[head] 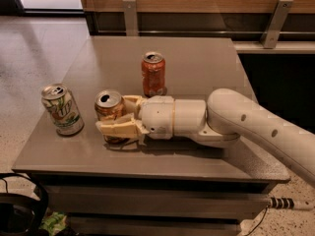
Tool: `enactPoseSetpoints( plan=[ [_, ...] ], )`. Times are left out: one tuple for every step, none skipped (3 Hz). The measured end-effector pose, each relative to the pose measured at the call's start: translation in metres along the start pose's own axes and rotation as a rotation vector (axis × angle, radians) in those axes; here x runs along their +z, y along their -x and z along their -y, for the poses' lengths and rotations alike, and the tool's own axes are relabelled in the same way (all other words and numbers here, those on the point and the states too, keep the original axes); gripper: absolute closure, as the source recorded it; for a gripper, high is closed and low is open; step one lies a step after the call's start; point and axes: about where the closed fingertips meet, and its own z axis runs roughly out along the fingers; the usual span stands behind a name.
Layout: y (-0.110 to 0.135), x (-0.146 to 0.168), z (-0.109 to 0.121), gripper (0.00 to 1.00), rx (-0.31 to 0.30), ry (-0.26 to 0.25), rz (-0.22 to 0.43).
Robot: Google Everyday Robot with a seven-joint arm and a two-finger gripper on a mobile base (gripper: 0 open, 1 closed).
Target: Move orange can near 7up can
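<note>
Claw point(113, 116) around orange can point(109, 105), upright on desk point(197, 63); arm enters from 3 o'clock. 7up can point(61, 109) near at can's 9 o'clock (not touching); red-orange can point(153, 74) at 1 o'clock.

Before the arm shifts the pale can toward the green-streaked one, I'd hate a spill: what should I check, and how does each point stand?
1. Finger placement: the cream two-finger gripper has one finger on each side of the pale tan-orange drink can: ok.
2. That can stands upright on the grey table: ok.
3. The whitish-silver 7up can with green streaks stands upright, apart from the gripper: ok.
4. Bare tabletop between the two cans: ok.
5. The deeper red-orange can stands behind the gripper, apart from it: ok.
6. How firmly the fingers press: cannot tell.
</note>
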Motion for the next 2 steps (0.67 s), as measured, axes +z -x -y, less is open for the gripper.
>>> enactPoseSetpoints(
  plan=[
    [0.0010,0.0023,-0.0018,0.02,-0.002,0.005,0.000],
    [0.0012,0.0029,-0.0022,0.00,-0.002,0.007,0.000]
  ],
)
